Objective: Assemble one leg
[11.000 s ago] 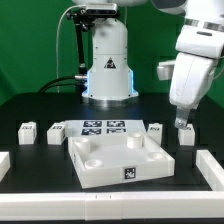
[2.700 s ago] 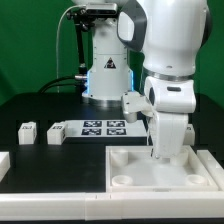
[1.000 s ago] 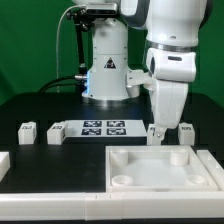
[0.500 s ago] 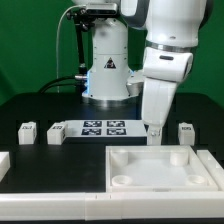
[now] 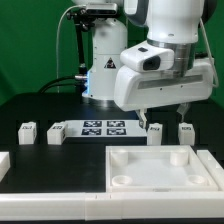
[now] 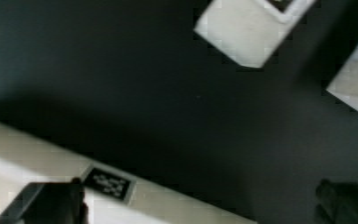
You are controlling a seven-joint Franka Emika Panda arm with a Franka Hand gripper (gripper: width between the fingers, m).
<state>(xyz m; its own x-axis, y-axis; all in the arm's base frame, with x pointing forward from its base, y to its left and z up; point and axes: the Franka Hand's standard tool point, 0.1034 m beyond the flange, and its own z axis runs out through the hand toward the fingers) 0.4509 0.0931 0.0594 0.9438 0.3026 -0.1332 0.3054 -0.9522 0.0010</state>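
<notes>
Green backdrop is showing behind a black desk (image 5: 40, 110). The bulky white arm (image 5: 165, 70) is leaning over the desk's back half and hiding part of its own base (image 5: 105, 60). A large white tray (image 5: 160, 172) is sitting at the front edge, toward the corner on the exterior view's right. A white block (image 5: 4, 160) is poking in at the opposite front corner, mostly cropped. The marker board (image 5: 103, 127) is lying mid-desk.

One leg (image 5: 27, 131) and a second leg (image 5: 55, 133) are standing beside the board on the exterior view's left. A third leg (image 5: 155, 131) and a fourth leg (image 5: 186, 130) are standing just behind the tray.

The claw (image 5: 165, 114) is hanging over those two, spread wide and gripping nothing. The wrist view is blurring everything: dark fingertips (image 6: 51, 200) are showing only partly, and a cropped white leg there cannot be matched to any of the four.
</notes>
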